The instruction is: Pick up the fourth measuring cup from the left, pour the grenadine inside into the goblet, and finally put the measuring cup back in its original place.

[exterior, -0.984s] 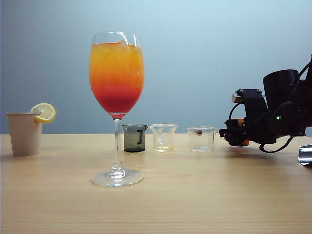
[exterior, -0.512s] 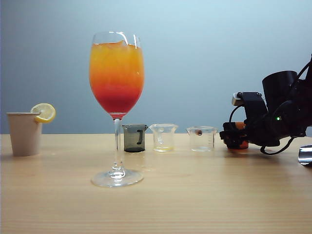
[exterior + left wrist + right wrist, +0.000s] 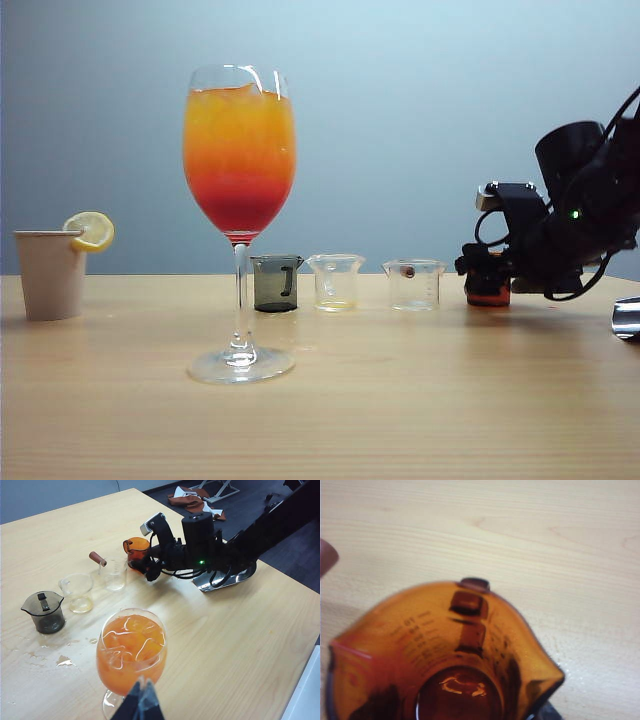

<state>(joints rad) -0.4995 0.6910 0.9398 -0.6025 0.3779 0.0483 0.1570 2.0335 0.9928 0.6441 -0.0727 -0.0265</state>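
Left tool (image 3: 140, 702): you see only its dark tips, just beside the bowl of the goblet (image 3: 239, 215); they are clenched on nothing. From the left of the exterior view, note the paper cup (image 3: 50, 274) with its lemon slice (image 3: 91, 229), then the goblet standing upright on the table (image 3: 400, 400), holding an orange drink that shades to red at the base of the bowl. Behind it stand the smoky grey cup (image 3: 275, 283) and two clear cups (image 3: 335, 281). The fourth measuring cup (image 3: 488, 291) rests on the table at the right end of that row. The right tool (image 3: 480, 272) sits around it; you cannot tell whether it grips
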